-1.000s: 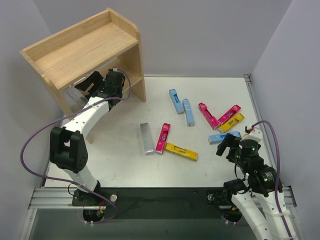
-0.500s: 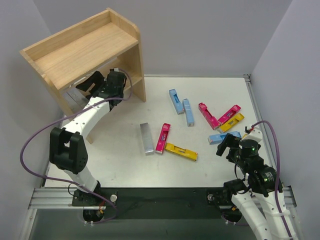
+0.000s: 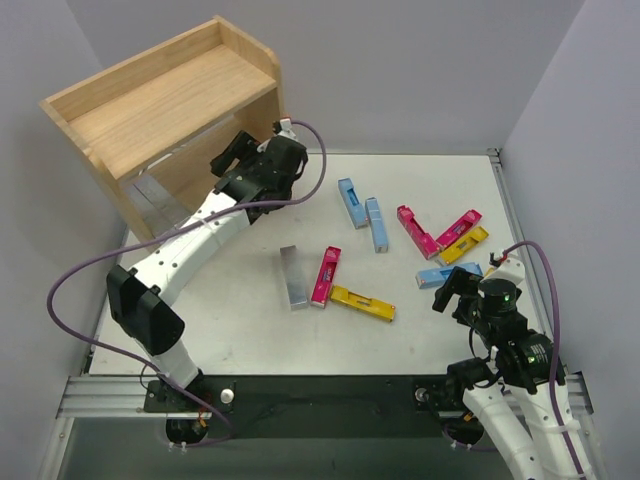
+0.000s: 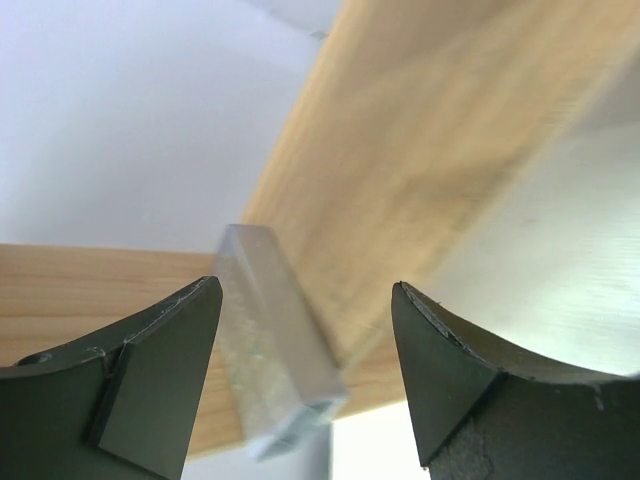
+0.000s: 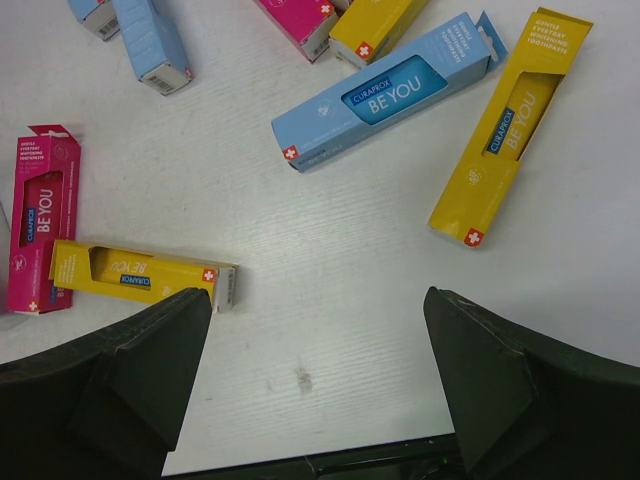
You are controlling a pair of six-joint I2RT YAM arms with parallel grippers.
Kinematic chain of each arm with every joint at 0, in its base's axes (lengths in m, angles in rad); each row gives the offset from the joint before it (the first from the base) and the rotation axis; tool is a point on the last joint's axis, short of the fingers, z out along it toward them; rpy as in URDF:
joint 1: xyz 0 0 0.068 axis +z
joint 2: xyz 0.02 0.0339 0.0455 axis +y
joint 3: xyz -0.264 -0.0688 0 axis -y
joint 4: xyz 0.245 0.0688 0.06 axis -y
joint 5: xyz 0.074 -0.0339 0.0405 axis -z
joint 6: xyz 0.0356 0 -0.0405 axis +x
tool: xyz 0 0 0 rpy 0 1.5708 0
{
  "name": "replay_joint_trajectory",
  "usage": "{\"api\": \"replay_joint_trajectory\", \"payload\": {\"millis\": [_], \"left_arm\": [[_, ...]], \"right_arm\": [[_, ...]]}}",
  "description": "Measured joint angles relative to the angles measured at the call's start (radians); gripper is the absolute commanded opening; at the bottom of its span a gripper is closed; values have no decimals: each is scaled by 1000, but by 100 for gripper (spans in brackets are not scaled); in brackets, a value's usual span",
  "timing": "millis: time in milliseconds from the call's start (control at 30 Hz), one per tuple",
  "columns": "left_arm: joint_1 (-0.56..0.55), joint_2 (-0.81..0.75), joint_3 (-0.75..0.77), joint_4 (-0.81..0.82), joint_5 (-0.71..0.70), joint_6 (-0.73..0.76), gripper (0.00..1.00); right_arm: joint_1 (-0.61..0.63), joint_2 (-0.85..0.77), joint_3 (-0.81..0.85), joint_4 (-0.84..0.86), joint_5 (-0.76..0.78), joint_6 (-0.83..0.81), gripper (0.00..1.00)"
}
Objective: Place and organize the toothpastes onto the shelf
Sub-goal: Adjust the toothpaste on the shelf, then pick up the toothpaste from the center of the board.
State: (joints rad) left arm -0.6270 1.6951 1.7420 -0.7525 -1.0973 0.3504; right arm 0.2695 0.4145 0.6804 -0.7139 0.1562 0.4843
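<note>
The light wooden two-tier shelf [image 3: 170,110] stands in the far left corner of the tabletop [image 3: 240,330]. The left gripper [image 3: 235,165] hangs just beside the shelf's right side panel. Its fingers [image 4: 150,380] are spread apart and hold nothing. In the left wrist view, 1 silver-grey rectangular toothpaste carton [image 4: 275,340] lies beyond them against the wood, lined up with the side panel. That view is slightly blurred.

The other cartons lie loose from the middle of the tabletop to its right edge. Among them are another silver-grey carton [image 3: 291,276], a magenta-red carton [image 3: 325,275] just beside it, and a yellow carton [image 3: 362,303] touching that one's near end. The right gripper [image 5: 320,390] hovers by the right edge with its fingers wide apart and empty. A light blue carton [image 5: 390,90] and a second yellow carton [image 5: 510,125] lie below it.

3 risks stand out:
- The left arm and its purple cable [image 3: 310,150] are close to the side panel, so a careless swing could nudge the shelf or shift the carton there.
- Picking from the touching group of 3 could drag a neighbour along.
- A crooked first carton would likely crowd the row for the others.
</note>
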Motion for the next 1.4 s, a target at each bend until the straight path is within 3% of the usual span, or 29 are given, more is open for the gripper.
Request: {"api": "replay_joint_trajectory", "payload": {"millis": [367, 633, 800, 933, 1267, 1400], "left_arm": [[-243, -41, 0, -230, 148, -488, 79], [-232, -320, -443, -97, 398, -910, 82], [-200, -365, -679, 87, 550, -1106, 84], [-194, -354, -787, 196, 610, -1189, 86], [-191, -146, -791, 332, 628, -1223, 84], [-191, -81, -783, 354, 632, -1230, 74]], "right_arm": [[0, 0, 0, 0, 0, -3, 93], [0, 3, 0, 0, -16, -8, 95], [0, 23, 0, 0, -39, -12, 97], [0, 49, 0, 5, -67, -13, 97], [0, 87, -31, 56, -147, -4, 97], [1, 119, -45, 85, -183, 13, 97]]}}
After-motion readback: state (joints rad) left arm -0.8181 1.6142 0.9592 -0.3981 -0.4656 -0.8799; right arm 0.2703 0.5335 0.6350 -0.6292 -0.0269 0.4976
